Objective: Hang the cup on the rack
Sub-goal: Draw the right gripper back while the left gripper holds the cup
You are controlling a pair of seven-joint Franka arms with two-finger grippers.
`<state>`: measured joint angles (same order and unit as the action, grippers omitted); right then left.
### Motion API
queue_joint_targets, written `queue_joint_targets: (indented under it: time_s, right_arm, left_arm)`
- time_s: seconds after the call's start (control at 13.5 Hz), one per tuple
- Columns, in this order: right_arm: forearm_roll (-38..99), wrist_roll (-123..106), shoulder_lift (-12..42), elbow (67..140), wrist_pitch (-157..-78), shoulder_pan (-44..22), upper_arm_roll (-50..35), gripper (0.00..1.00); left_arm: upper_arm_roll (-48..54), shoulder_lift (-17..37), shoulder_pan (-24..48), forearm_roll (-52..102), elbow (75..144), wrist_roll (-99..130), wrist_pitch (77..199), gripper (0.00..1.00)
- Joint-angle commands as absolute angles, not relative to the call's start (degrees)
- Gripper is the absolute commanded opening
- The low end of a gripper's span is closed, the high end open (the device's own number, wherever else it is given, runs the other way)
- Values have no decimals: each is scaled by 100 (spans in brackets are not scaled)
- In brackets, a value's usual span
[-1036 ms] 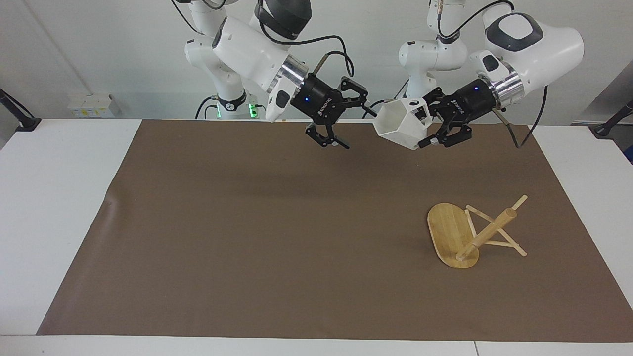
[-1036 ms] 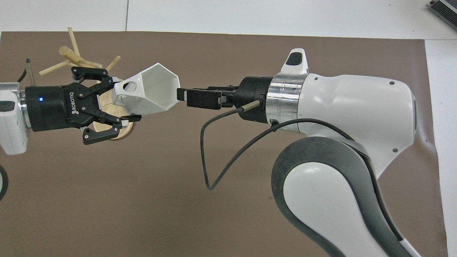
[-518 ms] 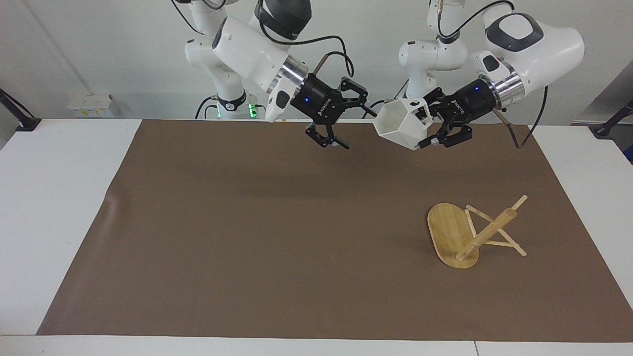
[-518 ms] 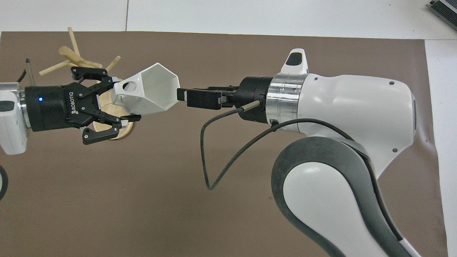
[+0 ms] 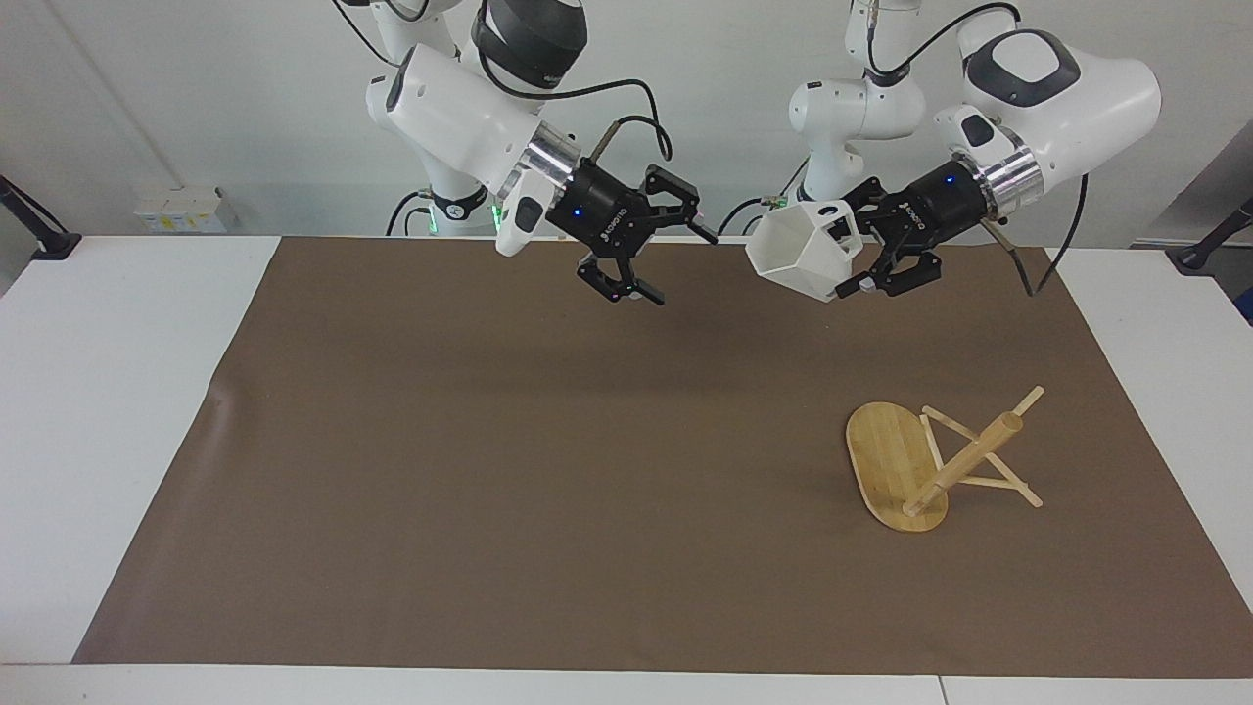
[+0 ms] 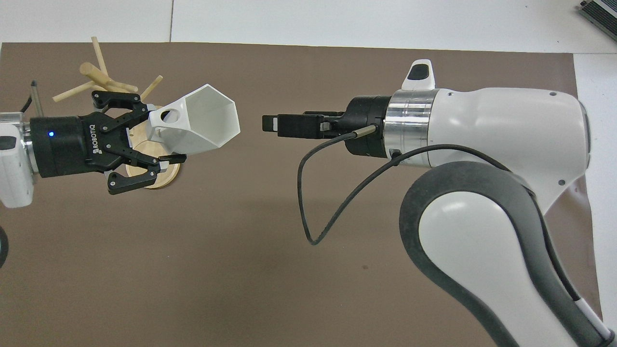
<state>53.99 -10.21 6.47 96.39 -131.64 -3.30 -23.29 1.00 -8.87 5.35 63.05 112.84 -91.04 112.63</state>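
Over the brown mat (image 5: 548,470) on the tabletop (image 5: 117,392), we see the left gripper (image 5: 850,257), jaws closed on the white cup (image 5: 798,253); the right gripper (image 5: 666,262) hangs spread, empty. The rack (image 5: 905,465) stands upright toward the left arm's end.

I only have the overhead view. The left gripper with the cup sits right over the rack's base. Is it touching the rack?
Observer: No. From the facing view, the left gripper holds the cup up in the air, apart from the rack down on the mat.
Operator: Is the rack standing upright?
Observer: It looks upright: base flat on the mat, post rising, pegs up in the air.
Operator: Right gripper open?
Observer: The right gripper is open and empty, apart from the cup.
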Motion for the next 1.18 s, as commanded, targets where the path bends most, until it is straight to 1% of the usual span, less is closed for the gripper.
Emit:
queue_joint_targets:
  time_s: [0.0, 0.15, 0.44, 0.59, 0.67, 0.74, 0.89, 0.96, 1.11]
  right_arm:
    - [5326, -870, 501, 9756, -13078, -264, -2364, 100]
    - [5326, -870, 466, 9773, -13078, -264, -2364, 100]
    - [5326, -870, 457, 9817, -13078, -237, -2347, 100]
    - [5100, -861, 431, 9948, -13087, -63, -2312, 100]
    - [4506, -861, 352, 10141, -13087, 130, -2312, 100]
    - [3621, -870, 334, 10290, -13078, 428, -2312, 100]
    - [2002, -914, 299, 10397, -12851, 1025, -2294, 100]
    - [1508, -940, 299, 10397, -12693, 1272, -2294, 100]
    - [1083, -932, 290, 10397, -12307, 1651, -2250, 100]
  left_arm:
    - [97, -1063, 414, 6110, 11470, -9114, 11320, 0]
    - [97, -1072, 360, 5855, 11539, -9114, 11399, 0]
    - [105, -1186, 369, 5783, 11900, -9009, 11996, 0]
    - [114, -1195, 378, 5661, 11971, -8747, 12216, 0]
    - [114, -1195, 378, 5504, 11971, -8562, 12286, 0]
    - [123, -1195, 378, 5415, 11997, -8369, 12374, 0]
    - [123, -1195, 387, 5266, 12067, -8035, 12620, 0]
    - [123, -1187, 387, 5152, 12093, -7877, 12734, 0]
    - [123, -1187, 404, 5002, 12138, -7447, 12849, 0]
